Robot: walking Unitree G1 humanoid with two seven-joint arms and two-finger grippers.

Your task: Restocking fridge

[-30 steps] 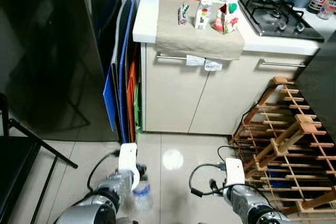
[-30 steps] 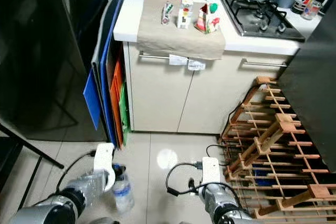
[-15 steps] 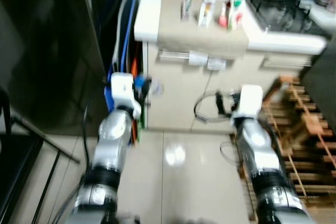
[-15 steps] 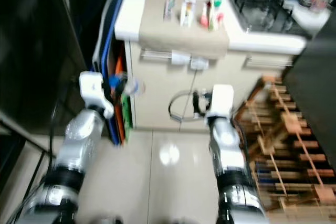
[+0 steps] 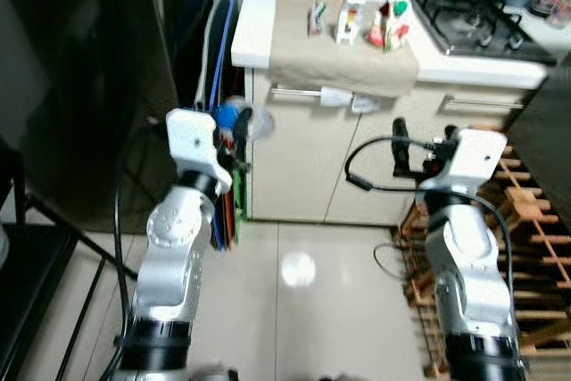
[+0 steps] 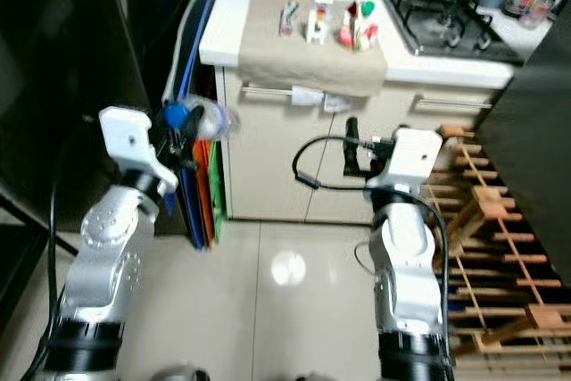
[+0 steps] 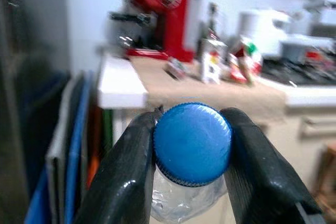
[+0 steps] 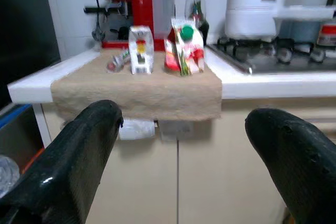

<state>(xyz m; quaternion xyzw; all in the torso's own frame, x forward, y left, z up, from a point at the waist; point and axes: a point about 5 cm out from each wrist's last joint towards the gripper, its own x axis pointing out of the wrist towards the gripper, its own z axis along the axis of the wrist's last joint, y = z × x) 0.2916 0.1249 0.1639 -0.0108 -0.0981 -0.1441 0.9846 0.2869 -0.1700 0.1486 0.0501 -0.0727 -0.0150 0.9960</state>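
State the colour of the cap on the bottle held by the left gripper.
Blue; the cap shows best in the left wrist view.

Open tiled floor (image 5: 294, 265) lies between my two raised arms, leaving free passage up to the cabinet doors (image 5: 330, 158). Coloured boards (image 5: 219, 131) leaning beside the dark fridge (image 5: 80, 86) crowd my left side; a wooden rack (image 5: 526, 220) hems in my right.

The left pincer (image 6: 181, 136) grips a blue-capped bottle (image 6: 203, 120) near the counter (image 6: 221, 33).
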